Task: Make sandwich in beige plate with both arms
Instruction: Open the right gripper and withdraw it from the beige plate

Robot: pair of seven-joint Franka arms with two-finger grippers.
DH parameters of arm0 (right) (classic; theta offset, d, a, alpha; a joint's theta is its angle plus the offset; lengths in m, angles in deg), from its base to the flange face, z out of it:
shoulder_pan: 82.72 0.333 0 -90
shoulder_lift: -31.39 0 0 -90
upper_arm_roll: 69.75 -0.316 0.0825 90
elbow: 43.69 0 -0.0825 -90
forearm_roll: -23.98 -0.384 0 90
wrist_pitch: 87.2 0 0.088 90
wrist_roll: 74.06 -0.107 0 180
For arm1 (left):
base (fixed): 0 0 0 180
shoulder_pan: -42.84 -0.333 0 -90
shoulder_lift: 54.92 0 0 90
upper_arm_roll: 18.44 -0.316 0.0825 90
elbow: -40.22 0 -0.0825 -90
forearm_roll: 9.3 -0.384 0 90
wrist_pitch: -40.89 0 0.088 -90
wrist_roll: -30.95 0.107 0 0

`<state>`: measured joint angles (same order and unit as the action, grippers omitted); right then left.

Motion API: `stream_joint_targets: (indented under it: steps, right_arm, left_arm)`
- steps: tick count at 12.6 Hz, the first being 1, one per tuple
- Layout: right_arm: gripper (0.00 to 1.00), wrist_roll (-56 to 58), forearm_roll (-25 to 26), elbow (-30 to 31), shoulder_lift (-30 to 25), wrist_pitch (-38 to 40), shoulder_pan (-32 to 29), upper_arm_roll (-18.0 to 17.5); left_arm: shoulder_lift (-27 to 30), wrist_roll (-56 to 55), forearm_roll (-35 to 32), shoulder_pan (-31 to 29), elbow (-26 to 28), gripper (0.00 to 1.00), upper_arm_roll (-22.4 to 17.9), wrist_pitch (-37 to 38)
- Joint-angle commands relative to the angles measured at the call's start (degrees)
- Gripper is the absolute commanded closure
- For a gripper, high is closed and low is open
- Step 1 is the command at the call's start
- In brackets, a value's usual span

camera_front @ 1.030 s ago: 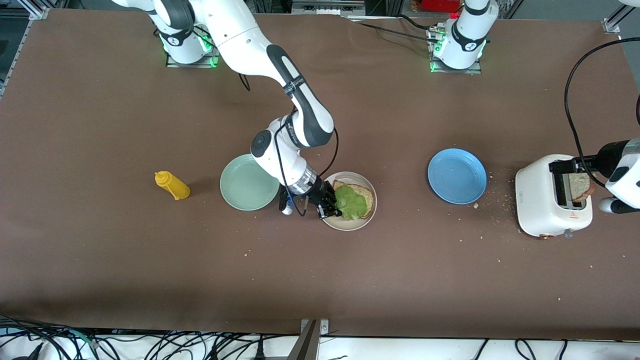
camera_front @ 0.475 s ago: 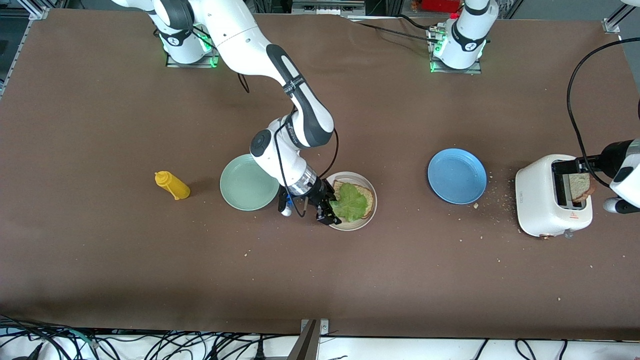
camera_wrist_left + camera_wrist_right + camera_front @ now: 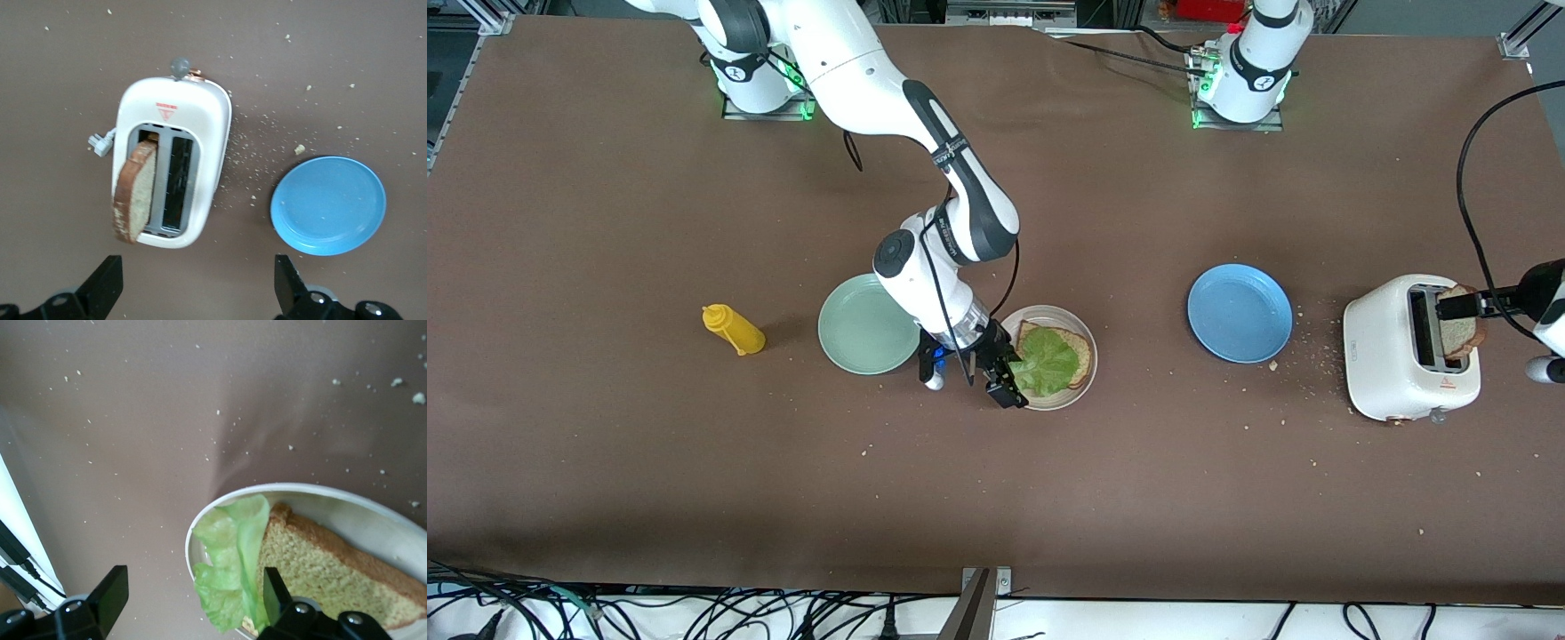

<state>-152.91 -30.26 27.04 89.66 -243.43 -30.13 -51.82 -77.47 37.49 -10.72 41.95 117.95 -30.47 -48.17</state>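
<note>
The beige plate (image 3: 1080, 384) (image 3: 347, 510) holds one brown bread slice (image 3: 1083, 351) (image 3: 320, 567) with a ruffled green lettuce leaf (image 3: 1049, 363) (image 3: 230, 573) lying on it. My right gripper (image 3: 1007, 378) (image 3: 193, 597) hangs open at the plate's rim, the leaf's edge loose between its fingers. A second bread slice (image 3: 1463, 331) (image 3: 137, 190) sticks up from a slot of the white toaster (image 3: 1392, 351) (image 3: 207, 133). My left gripper (image 3: 198, 283) is wide open and empty above the table beside the toaster; one of its fingers (image 3: 1458, 306) shows over the toaster.
A mint-green plate (image 3: 867, 324) sits beside the beige one toward the right arm's end, and a yellow squeeze bottle (image 3: 734, 330) lies beyond it. A blue plate (image 3: 1240, 313) (image 3: 328, 205) lies between the beige plate and the toaster. Crumbs are scattered around the toaster.
My right gripper has opened and let go of the lettuce, which now rests on the bread. The left gripper has drawn back from the toaster toward its end of the table.
</note>
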Motion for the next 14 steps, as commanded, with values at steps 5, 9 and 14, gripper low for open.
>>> stream_joint_targets:
  steps: [5,9,14]
  right_arm:
    - [0.10,4.1,5.3,-1.7,-3.5,20.4,-0.5,7.6]
    - [0.10,17.8,5.4,-1.6,-7.9,37.0,-0.4,15.4]
    - [0.10,41.0,7.5,-1.4,-11.3,56.3,0.2,27.8]
  left_arm:
    - [4.5,6.5,-1.0,-5.6,15.3,0.00,0.9,-17.0]
    - [4.2,9.9,-0.7,-8.9,22.6,0.00,1.0,-28.2]
    - [3.2,9.7,4.3,-10.5,24.8,0.00,1.0,-30.4]
